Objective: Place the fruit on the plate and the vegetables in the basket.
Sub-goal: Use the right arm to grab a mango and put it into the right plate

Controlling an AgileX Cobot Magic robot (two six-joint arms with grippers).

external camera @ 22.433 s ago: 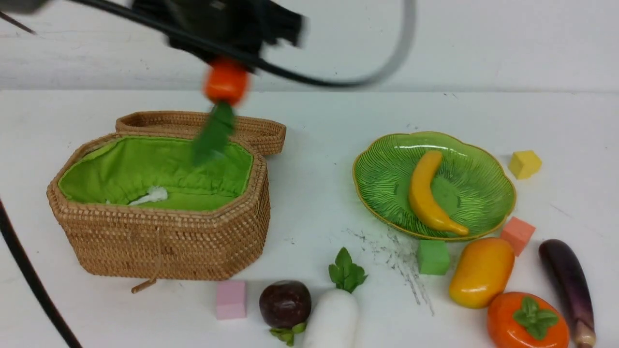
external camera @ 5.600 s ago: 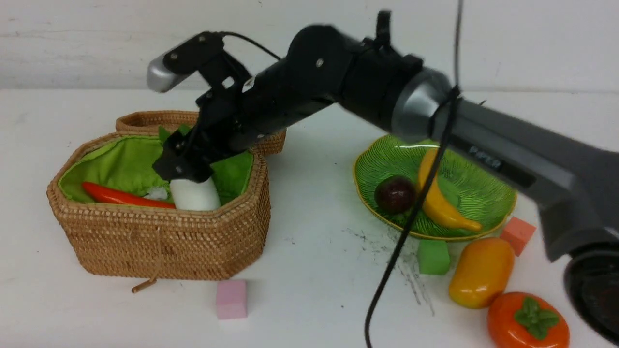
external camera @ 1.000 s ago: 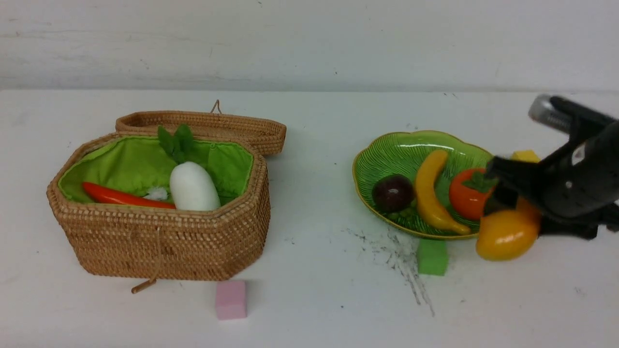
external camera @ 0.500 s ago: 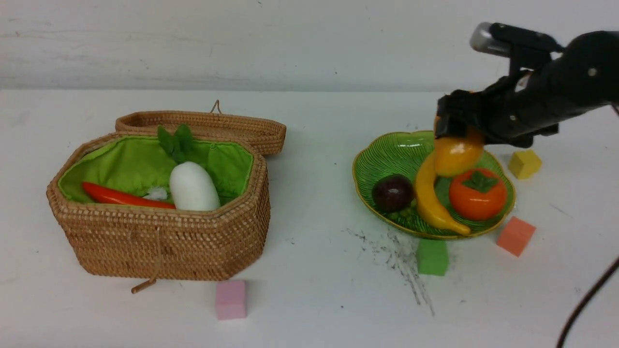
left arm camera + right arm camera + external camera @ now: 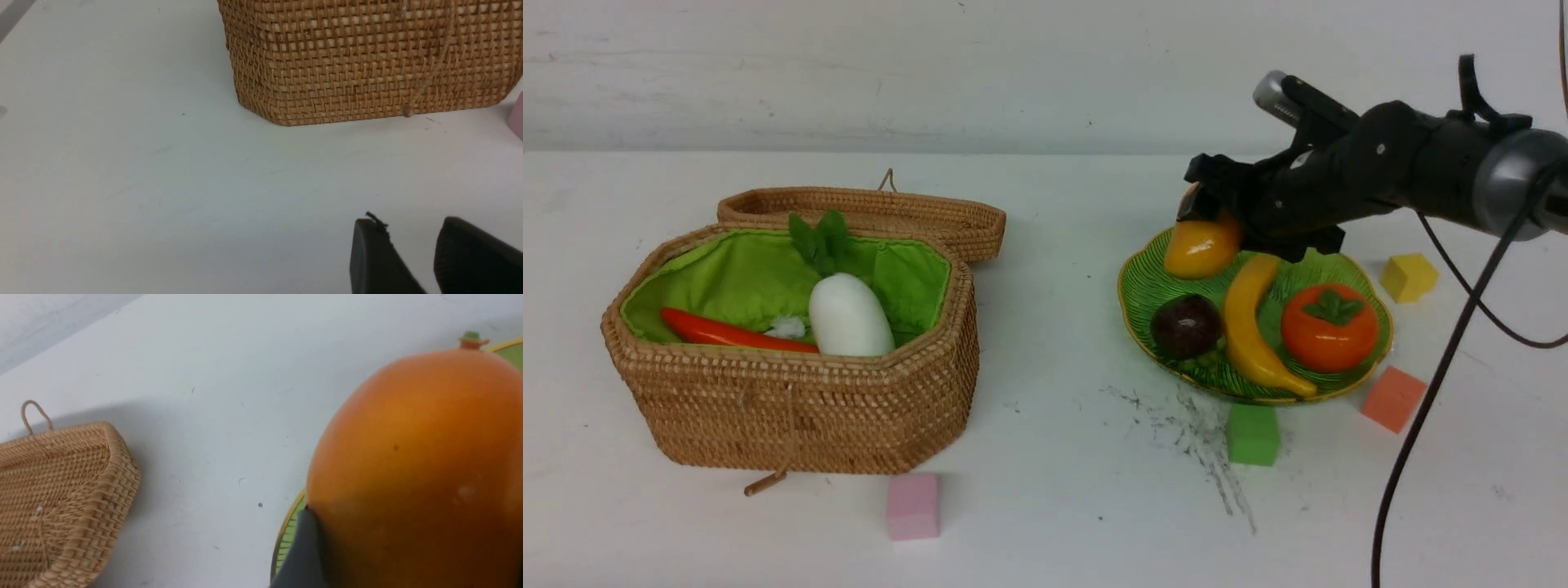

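Observation:
Above the far-left part of the green plate [image 5: 1143, 282] hangs the yellow-orange mango [image 5: 1202, 243], with my right gripper [image 5: 1213, 214] shut on it. In the right wrist view the mango [image 5: 416, 465] fills the frame beside one grey finger [image 5: 304, 547], with the plate's rim [image 5: 286, 531] underneath. A mangosteen [image 5: 1186, 325], banana [image 5: 1250, 327] and persimmon [image 5: 1330, 327] lie on the plate. The woven basket [image 5: 792, 408] holds a red pepper [image 5: 727, 331] and a white radish [image 5: 849, 314]. My left gripper [image 5: 408, 228] hovers open and empty over the table near the basket's wall [image 5: 367, 61].
The basket's lid [image 5: 866, 214] lies open behind it. Foam cubes sit on the table: pink [image 5: 913, 506] in front of the basket, green [image 5: 1253, 434], coral [image 5: 1393, 398] and yellow [image 5: 1409, 278] around the plate. A black cable [image 5: 1421, 408] hangs from the right arm.
My right gripper has carried the mango from low at the plate's front right, up and leftwards across the plate to above its far-left side. Before that, the white radish went into the basket, and the mangosteen and persimmon onto the plate.

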